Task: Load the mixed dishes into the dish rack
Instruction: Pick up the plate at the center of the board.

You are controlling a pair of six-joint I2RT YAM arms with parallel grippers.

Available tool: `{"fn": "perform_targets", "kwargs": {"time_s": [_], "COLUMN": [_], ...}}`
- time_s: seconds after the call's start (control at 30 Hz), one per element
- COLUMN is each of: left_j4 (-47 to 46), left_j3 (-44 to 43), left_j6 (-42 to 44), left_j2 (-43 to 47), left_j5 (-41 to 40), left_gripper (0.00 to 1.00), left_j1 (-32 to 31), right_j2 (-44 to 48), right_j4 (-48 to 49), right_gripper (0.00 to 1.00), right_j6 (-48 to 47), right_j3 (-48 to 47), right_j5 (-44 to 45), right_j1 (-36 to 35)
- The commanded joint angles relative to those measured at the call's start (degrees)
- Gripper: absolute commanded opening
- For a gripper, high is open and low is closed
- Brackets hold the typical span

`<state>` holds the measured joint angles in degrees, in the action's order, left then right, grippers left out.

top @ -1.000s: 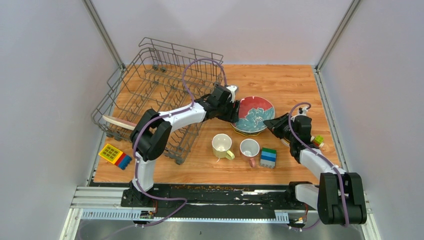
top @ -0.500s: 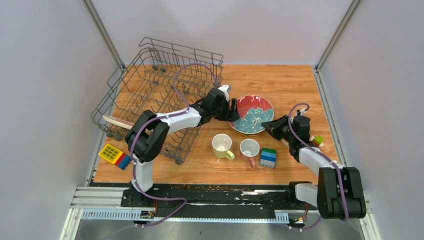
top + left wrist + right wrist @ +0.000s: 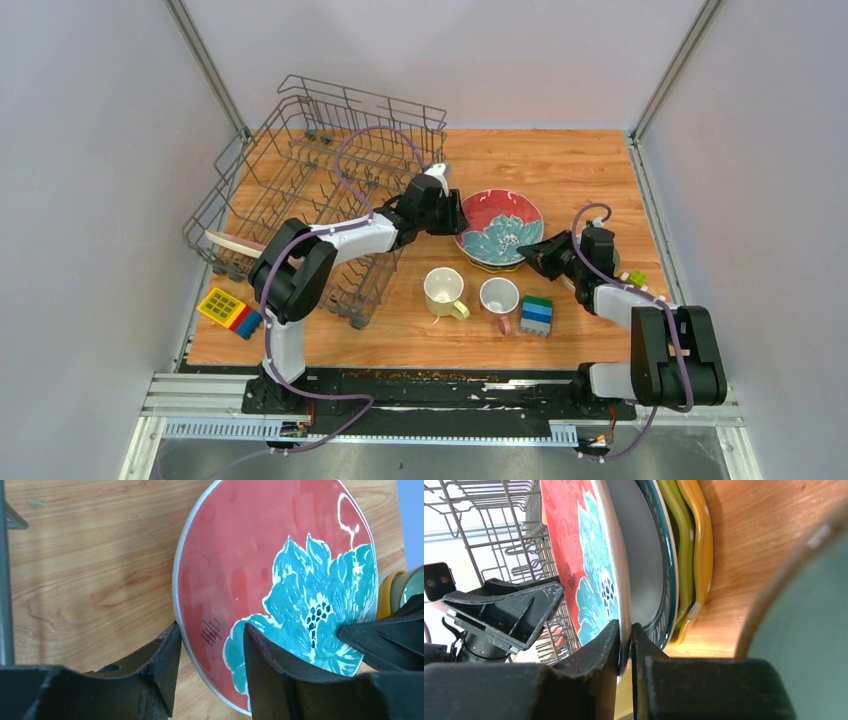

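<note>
Dishes (image 3: 505,225) on wooden tabletop (image 3: 580,170), pale walls (image 3: 90,150)

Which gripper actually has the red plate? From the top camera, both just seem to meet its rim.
Observer: The right gripper has it. Its wrist camera shows the fingers pinched on the rim of the red plate.
Operator: And the left one?
Observer: The left gripper only straddles the opposite rim, with its fingers apart and a gap showing.
Operator: Is the plate off the stack?
Observer: On the right side its rim is tilted up off a dark-rimmed plate, which lies on a green dish and a yellow dish.
</note>
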<state>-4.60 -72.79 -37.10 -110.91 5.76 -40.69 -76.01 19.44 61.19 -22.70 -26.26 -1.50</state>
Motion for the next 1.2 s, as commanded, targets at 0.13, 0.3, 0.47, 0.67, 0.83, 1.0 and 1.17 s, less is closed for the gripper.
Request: {"fn": "perform_targets", "kwargs": {"time_s": [0.13, 0.3, 0.47, 0.67, 0.83, 1.0, 1.17], "left_j4": [-8.44, -6.14, -6.38, -6.95, -7.05, -6.88, -6.88], "left_j3": [-0.86, -1.99, -2.11, -2.02, -1.51, -1.31, -0.33], "left_j6": [-3.61, -1.71, -0.24, 1.41, 2.08, 2.74, 2.79], "left_j2": [1.51, 2.19, 2.93, 3.35, 3.91, 4.16, 5.13], "left_j5": [9.82, 10.02, 12.46, 17.83, 20.88, 23.15, 23.36], "left_gripper": [0.35, 0.13, 0.06, 0.05, 0.05, 0.05, 0.05], "left_j1": [-3.21, -3.26, -3.26, -3.26, -3.41, -3.96, -4.35], "right_j2": [-1.25, -0.91, 0.17, 3.21, 5.45, 6.64, 8.28], "right_j4": [8.22, 8.42, 10.23, 11.66, 11.78, 11.85, 12.07], "right_gripper": [0.0, 0.05, 0.11, 0.19, 0.25, 0.28, 0.28], "right_j6": [-1.0, -1.27, -0.14, 1.34, 1.81, 2.28, 3.5], "right_j3": [-6.07, -6.88, -6.01, -4.11, -2.62, -1.86, -0.51], "right_j5": [-10.12, -10.34, -9.94, -8.41, -6.48, -4.73, -1.99], "right_j1": [-3.04, -3.9, -3.97, -4.06, -4.24, -4.81, -5.25]}}
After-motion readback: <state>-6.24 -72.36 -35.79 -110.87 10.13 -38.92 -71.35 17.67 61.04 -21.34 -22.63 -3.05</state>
